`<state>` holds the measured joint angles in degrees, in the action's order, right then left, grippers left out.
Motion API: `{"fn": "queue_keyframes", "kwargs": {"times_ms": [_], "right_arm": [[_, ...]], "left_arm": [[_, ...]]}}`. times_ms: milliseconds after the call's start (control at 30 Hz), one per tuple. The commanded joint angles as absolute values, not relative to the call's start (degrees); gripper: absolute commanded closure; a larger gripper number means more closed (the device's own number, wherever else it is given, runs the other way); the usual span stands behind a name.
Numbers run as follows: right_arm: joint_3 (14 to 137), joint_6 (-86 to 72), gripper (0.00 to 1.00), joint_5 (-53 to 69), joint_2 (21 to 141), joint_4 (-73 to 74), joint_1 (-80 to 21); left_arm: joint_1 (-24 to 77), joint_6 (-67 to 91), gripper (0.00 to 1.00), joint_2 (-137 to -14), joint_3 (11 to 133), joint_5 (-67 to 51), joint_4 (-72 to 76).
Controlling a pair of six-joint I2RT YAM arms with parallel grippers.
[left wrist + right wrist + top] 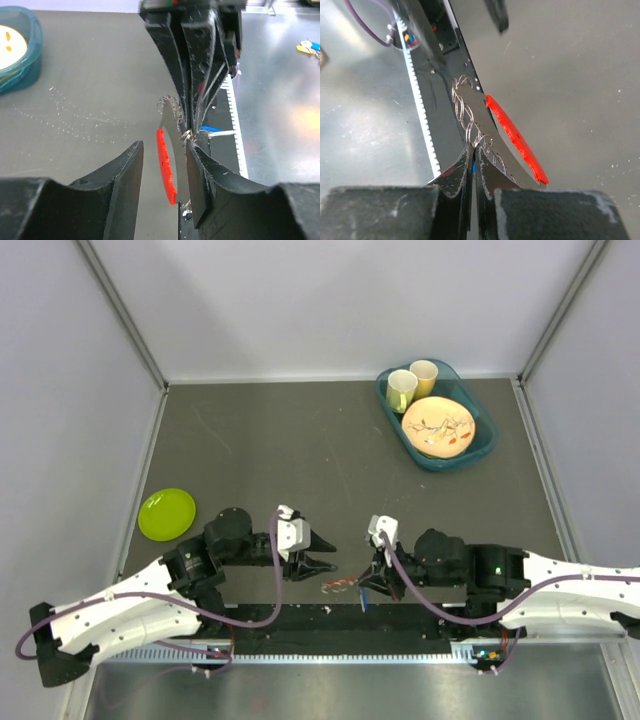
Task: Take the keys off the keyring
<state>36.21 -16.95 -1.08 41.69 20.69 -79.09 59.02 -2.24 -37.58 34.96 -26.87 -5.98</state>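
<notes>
While right gripper [474,150] pinches keyring [465,112] above scratched grey table [300,440], left gripper [164,150] gapes.

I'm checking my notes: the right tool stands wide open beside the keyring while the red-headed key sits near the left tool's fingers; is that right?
Not quite: the right wrist view shows the right tool shut on the keyring, not open beside it. The red-headed key sits near the fingers of the left tool.

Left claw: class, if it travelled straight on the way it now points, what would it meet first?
The left claw stands open near the red-headed key, so that likely comes first; just beyond, the right claw shut on the keyring. Depth is unclear.
</notes>
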Motion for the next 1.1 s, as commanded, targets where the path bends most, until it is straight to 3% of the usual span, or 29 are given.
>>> {"fn": "queue_keyframes", "kwargs": {"times_ms": [0,233,1067], "right_arm": [[42.80,-14.86,1.00,3.16,41.31,22.41,-77.08],[46.66,-13.18,1.00,4.39,43.76,23.64,-76.20],[47.55,-13.80,1.00,2.90,44.12,23.55,-75.67]], "left_arm": [[61.52,-8.34,0.55,-40.07,39.11,-29.71,-7.12],[65.74,-13.27,0.55,-44.03,40.51,-25.23,-7.91],[69.43,-16.52,0.62,-48.51,42.19,-26.02,-9.75]]}}
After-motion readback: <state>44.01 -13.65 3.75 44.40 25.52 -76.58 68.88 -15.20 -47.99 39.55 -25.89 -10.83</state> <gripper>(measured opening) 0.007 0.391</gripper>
